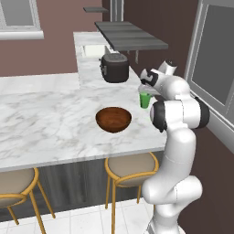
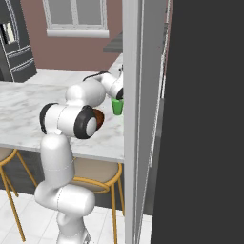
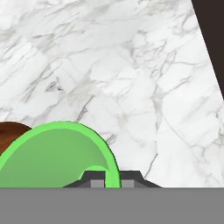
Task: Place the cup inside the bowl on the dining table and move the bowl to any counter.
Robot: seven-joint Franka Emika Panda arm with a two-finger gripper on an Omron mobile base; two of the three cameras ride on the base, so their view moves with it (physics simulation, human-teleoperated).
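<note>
The green cup (image 1: 145, 100) is near the right end of the dining table (image 1: 45, 123), a little right of and beyond the brown wooden bowl (image 1: 113, 119). My gripper (image 1: 144, 91) comes down on the cup from above. In the hand view the gripper (image 3: 113, 180) is shut on the cup (image 3: 57, 157): one fingertip sits inside the rim, the other outside it. The bowl (image 3: 11, 133) peeks out at the left behind the cup. In the right base view the cup (image 2: 116, 107) hangs under the hand, and the arm hides most of the bowl (image 2: 99, 116).
A black toaster (image 1: 114, 67) stands on the marble beyond the cup. Two stools (image 1: 130, 169) (image 1: 13, 183) are tucked under the table's front edge. A dark shelf (image 1: 130, 36) juts out at the back. A white pillar (image 2: 138, 119) and dark wall stand close on the right.
</note>
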